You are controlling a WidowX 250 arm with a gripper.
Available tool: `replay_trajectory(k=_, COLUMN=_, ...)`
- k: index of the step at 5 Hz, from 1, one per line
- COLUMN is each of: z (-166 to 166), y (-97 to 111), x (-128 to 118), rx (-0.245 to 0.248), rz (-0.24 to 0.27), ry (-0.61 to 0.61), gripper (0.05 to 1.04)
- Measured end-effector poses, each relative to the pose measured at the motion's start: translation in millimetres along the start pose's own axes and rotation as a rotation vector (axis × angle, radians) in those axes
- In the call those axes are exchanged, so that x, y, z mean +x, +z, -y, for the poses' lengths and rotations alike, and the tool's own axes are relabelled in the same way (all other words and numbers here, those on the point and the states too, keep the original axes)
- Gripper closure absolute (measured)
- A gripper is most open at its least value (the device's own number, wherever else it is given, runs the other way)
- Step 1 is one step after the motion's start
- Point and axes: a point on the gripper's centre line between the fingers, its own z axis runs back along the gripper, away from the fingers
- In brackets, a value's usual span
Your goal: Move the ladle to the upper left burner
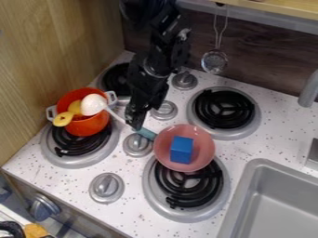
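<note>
"Take the whole view as a clock, twelve at the top edge. Where's the ladle?"

"Toward nine. The white bowl of the ladle [93, 104] sits over the orange pot [93, 125], and its handle slants out toward four, ending in a teal grip [146, 133] just beside the pink plate [205, 151]."

"And the gripper?"

"The black gripper [135, 122] hangs down from twelve, tip at the ladle's handle, between pot and plate. Whether its pincer is spread or pinching that handle, I honestly can't tell from here."

"What's under the pot?"

"The burner toward eight [79, 145]. There's also a yellow toy [62, 119] in the pot, poking out past its rim at eight."

"The plate?"

"It overlaps the far side of the burner toward five [189, 190], with a blue block [181, 148] on it."

"Which burner does the ladle need?"

"The one at eleven [115, 78], partly behind the arm [155, 60]. The ladle's bowl lies short of it, on the seven o'clock side."

"Anything else around?"

"A fourth burner [223, 109] at three, a small strainer [214, 61] hanging on the back wall at one, a grey sink [273, 200] between four and five, and silver knobs [106, 188] among the burners."
</note>
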Motion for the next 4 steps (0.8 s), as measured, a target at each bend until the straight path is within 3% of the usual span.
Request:
replay_trajectory(k=1, z=-0.7, y=-12.4, x=2.2, rx=0.051, rz=-0.012, ry=0.023, gripper=0.083)
replay_trajectory(k=2, z=3.6, y=-19.2, x=4.9, rx=0.019, rz=-0.027, ry=0.064, gripper=0.083)
replay_trajectory(k=4, z=1.2, y=-32.9, x=7.9, rx=0.002, rz=-0.033, ry=0.096, gripper=0.083)
